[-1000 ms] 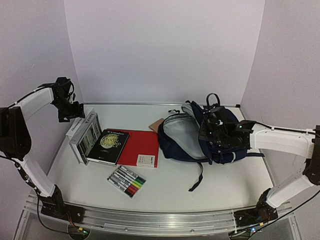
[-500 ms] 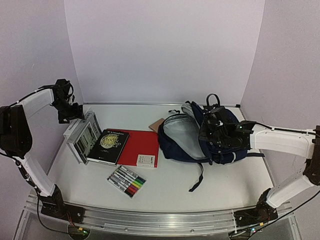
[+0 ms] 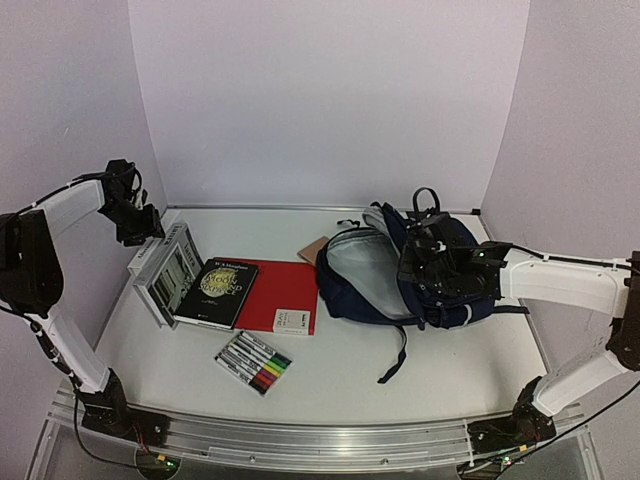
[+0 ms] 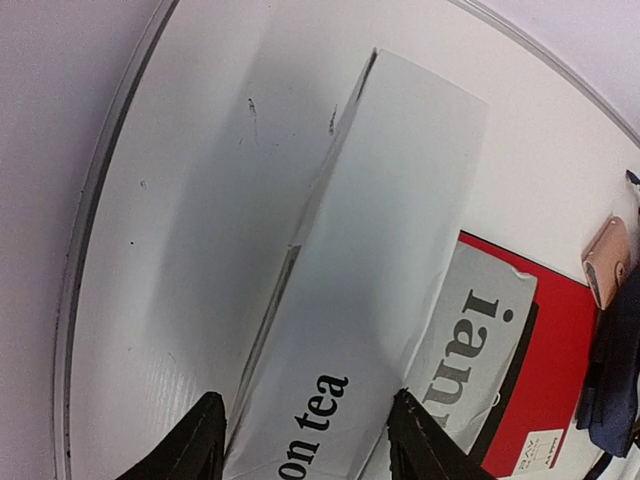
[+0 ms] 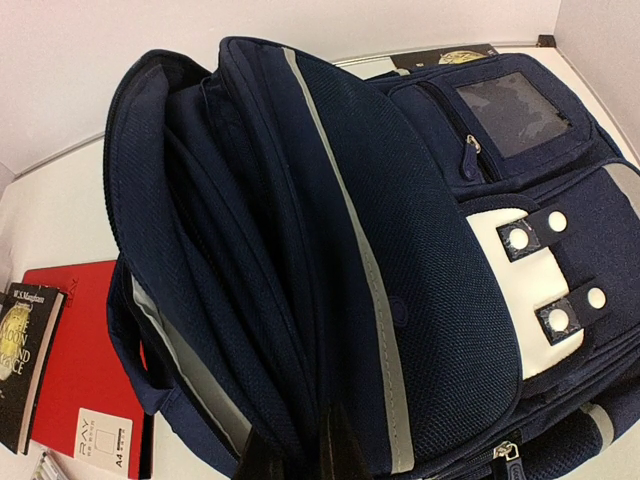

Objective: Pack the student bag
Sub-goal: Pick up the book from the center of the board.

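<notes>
The student bag (image 3: 350, 290) is a navy backpack lying open at the table's right, its grey lining facing left. My right gripper (image 3: 425, 262) sits on top of it. In the right wrist view the gripper (image 5: 300, 455) is shut on a fold of the bag's (image 5: 430, 250) navy rim fabric. My left gripper (image 3: 140, 232) is at the far left, shut across the spine of a thick white book (image 3: 165, 275) that stands tilted on its edge. In the left wrist view the gripper (image 4: 305, 440) straddles the book's (image 4: 380, 260) spine.
A black book (image 3: 215, 292) lies on a red notebook (image 3: 285, 285), with a small white label (image 3: 292, 320) at the notebook's corner. A pack of markers (image 3: 253, 362) lies in front. A pinkish-brown item (image 3: 313, 247) sits behind the notebook by the bag. Dark straps (image 3: 398, 355) trail forward.
My left gripper has pulled the white book's spine slightly left, tipping the book further over. The right arm and bag have not moved.
</notes>
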{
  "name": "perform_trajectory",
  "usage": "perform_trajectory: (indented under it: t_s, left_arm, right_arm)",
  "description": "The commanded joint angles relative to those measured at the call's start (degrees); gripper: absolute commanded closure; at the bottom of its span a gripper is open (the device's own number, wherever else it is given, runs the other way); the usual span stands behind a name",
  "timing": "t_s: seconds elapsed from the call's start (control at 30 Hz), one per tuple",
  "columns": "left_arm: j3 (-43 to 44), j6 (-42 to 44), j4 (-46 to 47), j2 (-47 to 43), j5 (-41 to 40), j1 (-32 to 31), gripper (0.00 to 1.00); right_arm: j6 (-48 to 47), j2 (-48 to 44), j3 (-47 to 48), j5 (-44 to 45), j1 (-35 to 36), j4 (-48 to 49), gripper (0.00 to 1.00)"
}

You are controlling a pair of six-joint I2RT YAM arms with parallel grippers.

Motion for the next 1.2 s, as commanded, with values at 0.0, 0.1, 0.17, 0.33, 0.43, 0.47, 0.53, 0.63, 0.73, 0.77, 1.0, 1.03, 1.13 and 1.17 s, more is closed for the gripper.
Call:
perform_trajectory:
  t_s: [0.0, 0.1, 0.17, 0.33, 0.43, 0.47, 0.53, 0.63, 0.73, 0.77, 1.0, 1.03, 1.13, 1.17]
  left_arm:
    - [-1.2, -0.7, 0.4, -1.6, 2.8, 0.2, 0.49]
    - [-1.3, -1.0, 0.5, -2.1, 3.1, 0.3, 0.53]
    - [-1.1, -1.1, 0.1, -1.8, 2.8, 0.6, 0.52]
    - [-1.1, -1.7, -1.2, -0.6, -0.6, 1.1, 0.49]
    - [-1.7, -1.7, -1.0, -0.5, -1.0, 1.1, 0.46]
    - [-1.9, -1.7, -0.8, -0.5, -0.8, 1.1, 0.44]
    - [-2.1, -1.5, -0.7, -0.2, -0.2, 1.1, 0.41]
    - [-2.2, -1.2, -0.5, 0.4, 1.0, 1.1, 0.4]
    - [-2.3, -1.0, -0.5, 0.9, 1.3, 1.1, 0.39]
    - [-2.4, -1.0, -0.4, 1.0, 1.2, 1.1, 0.4]
    - [-2.8, -2.0, 0.7, -0.4, -1.4, 1.1, 0.57]
    - [-2.8, -2.1, 1.1, -1.0, -1.8, 1.1, 0.58]
    - [-2.1, -2.4, 1.6, -3.3, -3.3, 1.1, 0.61]
    - [-1.7, -2.6, 1.6, -4.2, -3.8, 1.1, 0.61]
  right_arm:
    - [1.3, -1.9, 0.3, 1.3, -0.3, 2.1, 1.0]
    - [1.4, -1.9, 0.3, 1.2, -0.3, 2.1, 1.0]
    - [1.5, -2.0, 0.3, 1.2, -0.3, 2.1, 1.0]
    - [1.4, -2.6, 0.2, 1.1, -0.3, 2.1, 1.0]
    - [1.4, -3.0, 0.0, 1.2, -0.3, 2.1, 1.0]
    - [1.4, -3.0, 0.0, 1.3, -0.3, 2.1, 1.0]
    - [1.4, -3.1, 0.0, 1.3, -0.3, 2.1, 1.0]
    - [1.4, -3.0, 0.0, 1.2, -0.3, 2.1, 1.0]
    - [1.4, -3.0, 0.0, 1.2, -0.3, 2.1, 1.0]
    - [1.5, -3.0, 0.0, 1.1, -0.3, 2.1, 1.0]
    - [1.3, -3.1, 0.5, 0.8, -0.3, 2.1, 1.0]
    - [1.2, -3.2, 0.7, 0.8, -0.3, 2.1, 1.0]
    - [1.2, -3.6, 1.2, 0.3, -0.3, 2.1, 1.0]
    - [1.1, -3.8, 1.4, 0.1, -0.3, 2.1, 1.0]
